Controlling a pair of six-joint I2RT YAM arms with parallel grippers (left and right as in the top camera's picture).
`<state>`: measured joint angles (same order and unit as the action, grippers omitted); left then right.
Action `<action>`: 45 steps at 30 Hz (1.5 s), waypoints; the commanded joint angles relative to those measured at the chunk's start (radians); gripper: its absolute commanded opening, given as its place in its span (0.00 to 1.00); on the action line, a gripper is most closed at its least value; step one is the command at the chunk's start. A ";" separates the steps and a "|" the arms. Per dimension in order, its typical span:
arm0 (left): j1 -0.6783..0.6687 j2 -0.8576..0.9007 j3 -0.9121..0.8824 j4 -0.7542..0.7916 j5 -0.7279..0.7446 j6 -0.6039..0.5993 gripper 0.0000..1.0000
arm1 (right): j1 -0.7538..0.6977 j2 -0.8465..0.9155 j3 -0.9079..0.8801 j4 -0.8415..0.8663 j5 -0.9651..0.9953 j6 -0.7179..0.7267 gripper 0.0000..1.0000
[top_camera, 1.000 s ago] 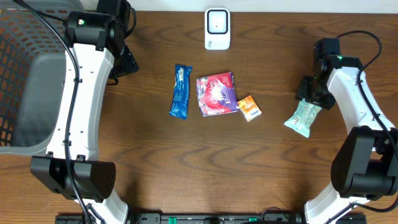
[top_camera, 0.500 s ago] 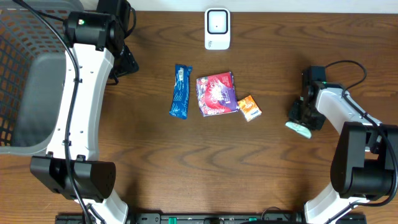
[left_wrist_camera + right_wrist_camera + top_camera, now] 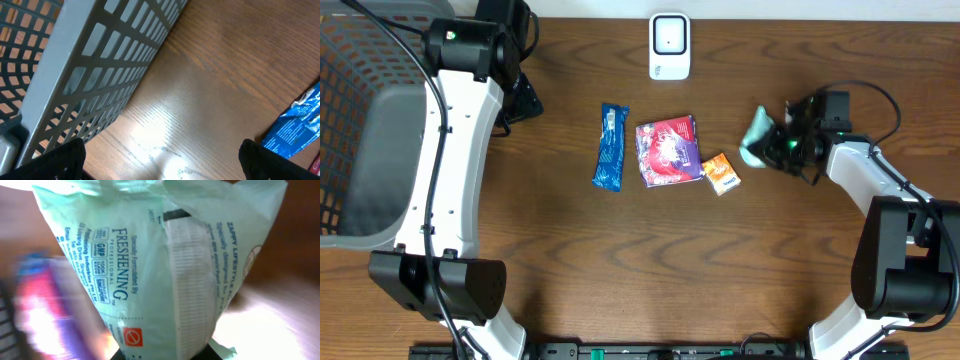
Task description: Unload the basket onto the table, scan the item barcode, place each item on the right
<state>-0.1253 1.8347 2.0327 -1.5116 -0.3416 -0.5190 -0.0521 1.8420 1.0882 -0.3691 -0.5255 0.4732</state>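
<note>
My right gripper (image 3: 783, 143) is shut on a mint-green packet (image 3: 757, 137) and holds it above the table, just right of the orange packet (image 3: 722, 173). The right wrist view is filled by this packet (image 3: 165, 265), with printed text and a white seam facing the camera; its barcode does not show in any view. The white scanner (image 3: 669, 45) stands at the back middle. My left gripper (image 3: 160, 157) stands wide open over bare wood beside the basket (image 3: 75, 75), nothing between its fingers.
A blue packet (image 3: 610, 147) and a pink-purple packet (image 3: 667, 151) lie in the middle of the table. The blue packet (image 3: 295, 130) also shows at the right edge of the left wrist view. A grey mesh basket (image 3: 360, 130) takes up the left side.
My right gripper closed on the green packet at the right side, lifted it, and carried it left toward the middle. The left arm has not moved.
</note>
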 commanded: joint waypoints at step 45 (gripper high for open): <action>0.003 0.002 -0.007 -0.002 -0.004 0.006 0.98 | -0.244 -0.123 0.106 -0.311 0.267 -0.157 0.43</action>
<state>-0.1253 1.8347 2.0327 -1.5112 -0.3420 -0.5190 -0.3264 1.8076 1.1355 -0.6392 -0.5533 0.3523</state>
